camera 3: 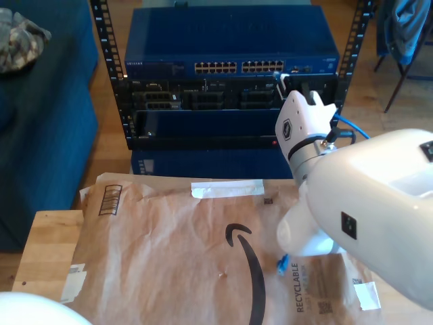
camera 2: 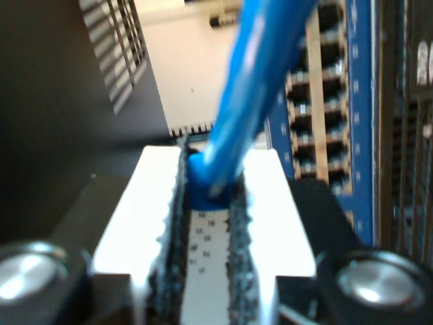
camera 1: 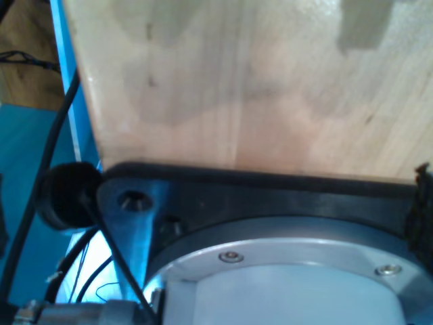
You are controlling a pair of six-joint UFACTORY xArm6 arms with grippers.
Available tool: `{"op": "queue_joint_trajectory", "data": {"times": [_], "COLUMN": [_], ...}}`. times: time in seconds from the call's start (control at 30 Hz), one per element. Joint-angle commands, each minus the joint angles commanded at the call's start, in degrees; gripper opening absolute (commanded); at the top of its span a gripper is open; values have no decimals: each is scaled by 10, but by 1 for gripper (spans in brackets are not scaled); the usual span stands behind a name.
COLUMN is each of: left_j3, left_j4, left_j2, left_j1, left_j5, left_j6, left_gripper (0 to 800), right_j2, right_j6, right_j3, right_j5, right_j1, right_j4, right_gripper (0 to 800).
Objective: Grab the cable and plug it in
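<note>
Clamped on the cable (camera 2: 233, 128) near its plug, my second gripper (camera 2: 206, 193) hangs before the blue switch (camera 3: 230, 40) ports in the rack; my first gripper's state cannot be told.

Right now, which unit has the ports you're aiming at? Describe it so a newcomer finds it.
Look at the black rack behind the wooden table. The top unit is a blue switch with two blocks of ports along its lower edge. The units under it are black; my second gripper holds the cable by it.

The brown paper mailer (camera 3: 203, 250) reads "RECYCLABLE" beside a black smile logo (camera 3: 247, 261)
</note>
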Motion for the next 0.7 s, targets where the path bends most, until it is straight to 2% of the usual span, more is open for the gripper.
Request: {"op": "queue_joint_trajectory", "data": {"times": [0.1, 0.2, 0.5, 0.7], "left_j3": [0, 0, 0, 0], "left_j4": [0, 0, 0, 0], "left_j2": [0, 0, 0, 0], "left_j1": [0, 0, 0, 0], "left_j5": [0, 0, 0, 0], "left_j6": [0, 1, 0, 1], "left_gripper": [800, 800, 800, 800], "right_j2": [26, 44, 117, 138], "right_j6": [-33, -48, -140, -158], "right_j3": [-26, -49, -149, -172], "right_j5": [-15, -17, -18, -18], "right_j1": [12, 18, 41, 44], "right_j4": [43, 55, 140, 153], "right_gripper": [0, 0, 0, 0]}}
